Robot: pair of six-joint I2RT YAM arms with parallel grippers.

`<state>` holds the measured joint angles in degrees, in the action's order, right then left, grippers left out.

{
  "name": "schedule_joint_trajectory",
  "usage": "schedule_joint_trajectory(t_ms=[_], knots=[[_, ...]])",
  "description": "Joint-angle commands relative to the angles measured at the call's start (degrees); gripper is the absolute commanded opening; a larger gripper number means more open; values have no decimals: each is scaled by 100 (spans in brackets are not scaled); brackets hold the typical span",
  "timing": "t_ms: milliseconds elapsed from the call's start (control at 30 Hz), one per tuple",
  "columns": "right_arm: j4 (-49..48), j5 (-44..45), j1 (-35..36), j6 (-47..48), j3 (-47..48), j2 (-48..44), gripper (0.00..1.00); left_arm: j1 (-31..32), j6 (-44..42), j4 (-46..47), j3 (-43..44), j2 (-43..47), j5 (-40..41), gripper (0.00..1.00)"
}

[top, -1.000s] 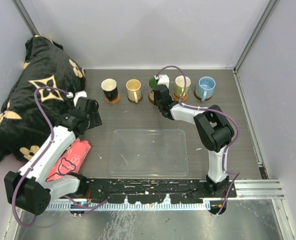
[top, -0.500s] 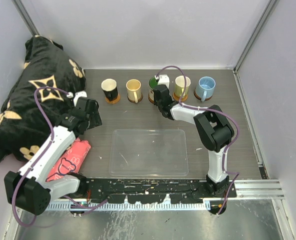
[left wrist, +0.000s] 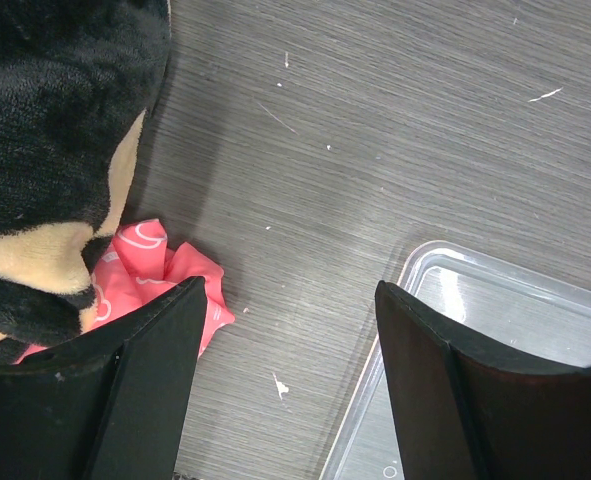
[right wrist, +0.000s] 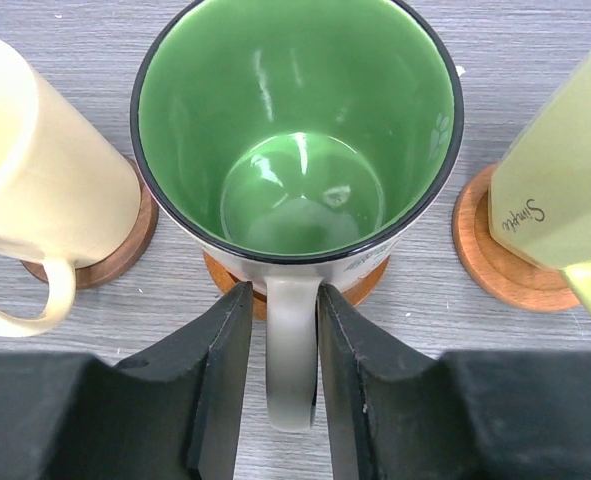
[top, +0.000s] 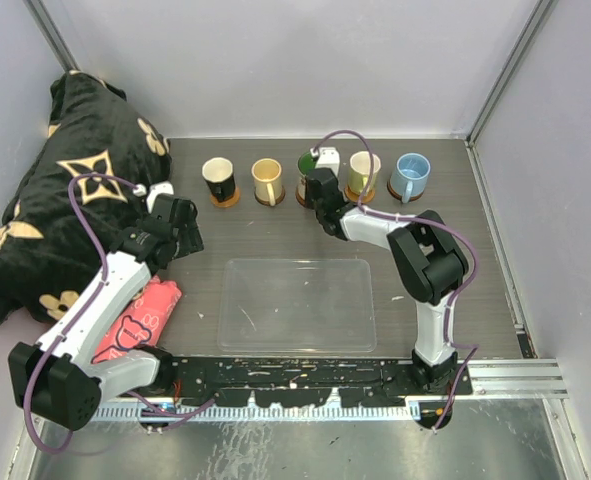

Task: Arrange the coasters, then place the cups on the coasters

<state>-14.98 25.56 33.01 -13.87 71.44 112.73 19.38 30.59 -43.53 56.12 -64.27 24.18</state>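
**Green mug lands mid-row**

At the centre of the right-wrist frame, the green mug (right wrist: 300, 130) stands on its coaster (right wrist: 373, 280). Its handle points down the frame between the fingers of the right gripper (right wrist: 283, 300); whether they pinch or merely flank it cannot be told. Placement looks nearly done. Next, the jaws must part and back away without tugging the handle. The left gripper (left wrist: 290, 290) hangs agape, empty.
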Motion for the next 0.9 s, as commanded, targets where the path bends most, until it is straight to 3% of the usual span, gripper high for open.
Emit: schedule_joint_trajectory(t_ms=[0, 867], knots=[[-486, 164, 38, -71, 117, -374, 38, -26, -9, 76, 92, 116, 34, 70], [-341, 367, 218, -300, -601, -925, 48, -30, 79, 12, -26, 356, -10, 70]])
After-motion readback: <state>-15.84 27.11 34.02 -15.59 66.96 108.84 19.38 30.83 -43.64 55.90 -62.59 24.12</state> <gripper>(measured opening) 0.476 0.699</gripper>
